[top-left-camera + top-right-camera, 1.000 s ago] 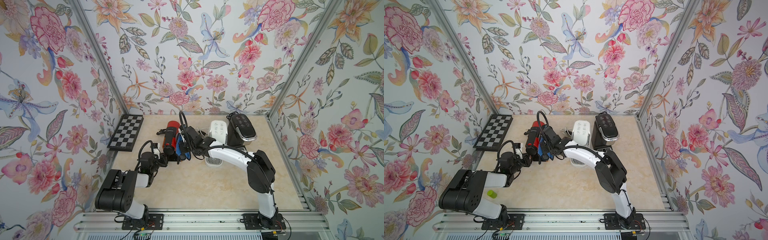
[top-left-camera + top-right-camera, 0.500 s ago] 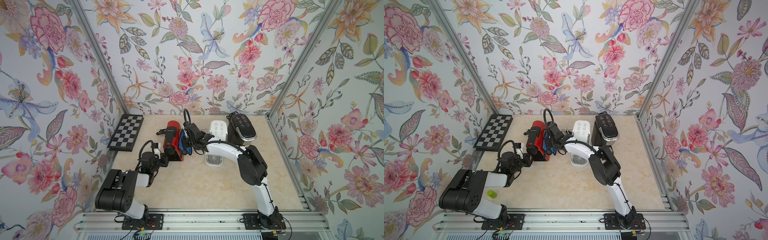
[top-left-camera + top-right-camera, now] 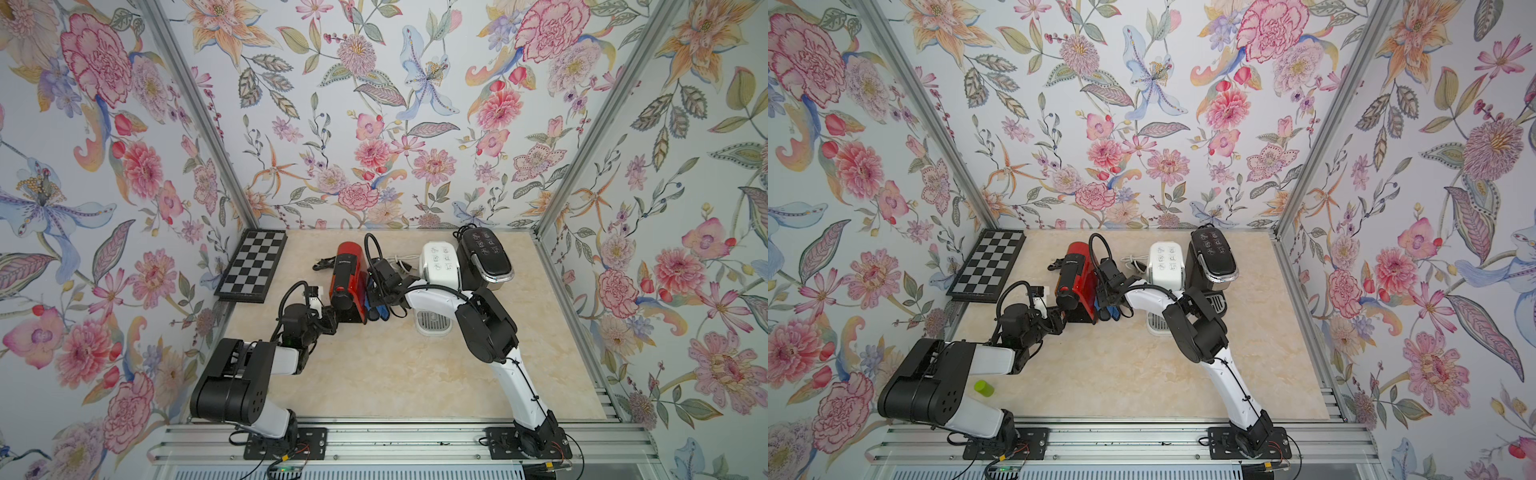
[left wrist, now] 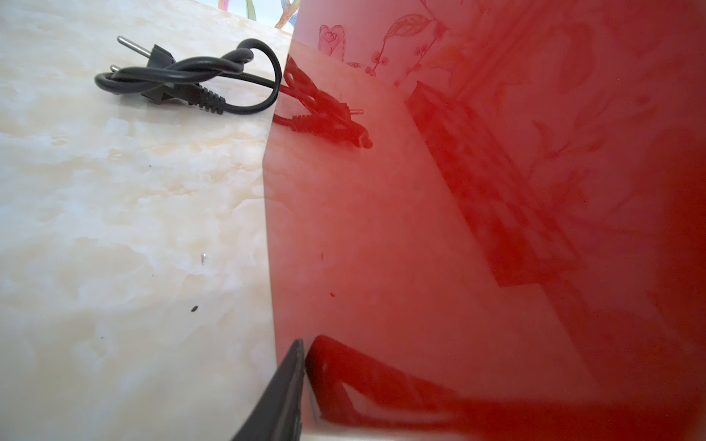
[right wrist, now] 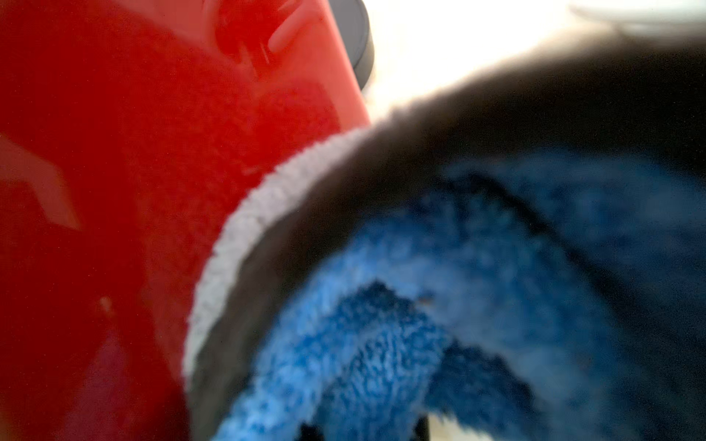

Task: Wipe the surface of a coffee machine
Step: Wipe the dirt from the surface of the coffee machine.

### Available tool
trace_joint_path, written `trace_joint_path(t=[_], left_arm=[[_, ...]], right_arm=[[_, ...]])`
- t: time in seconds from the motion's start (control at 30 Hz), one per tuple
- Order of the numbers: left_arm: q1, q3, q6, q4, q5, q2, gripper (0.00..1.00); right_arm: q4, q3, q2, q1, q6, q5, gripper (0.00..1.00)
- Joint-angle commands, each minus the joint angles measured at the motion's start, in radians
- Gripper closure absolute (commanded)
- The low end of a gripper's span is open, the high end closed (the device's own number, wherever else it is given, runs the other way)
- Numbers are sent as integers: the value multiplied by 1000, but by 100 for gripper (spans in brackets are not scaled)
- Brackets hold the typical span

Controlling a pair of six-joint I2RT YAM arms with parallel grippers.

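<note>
A red coffee machine stands mid-table in both top views. My right gripper is shut on a blue cloth and presses it against the machine's right side; the cloth hides the fingertips. My left gripper is at the machine's front left corner. In the left wrist view one dark finger lies flat against the glossy red wall, and the other finger is hidden behind that wall.
A white coffee machine and a black one stand just right of the red one, with a white drip tray in front. A chessboard lies far left. A black power cord lies behind. A small green object sits by the left arm.
The right arm's elbow has swung left and the cloth has slid a little along the red machine's right side. The left arm has stayed put.
</note>
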Motion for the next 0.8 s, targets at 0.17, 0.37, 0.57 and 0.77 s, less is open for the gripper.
trace_joint_path(t=[0.17,0.37,0.57,0.77], left_arm=[[-45,48,-92,44,151,20,64],[-48,48,-91,48,152,27,64],[-50,51,-92,47,152,29,64],[-50,50,-93,48,155,27,64]], right_arm=[[62,7,-148,76,-29,-53,87],[63,30,-199,76,-54,-8,87],[60,77,-170,35,-56,-15,85],[56,137,-79,-12,-37,-31,85]])
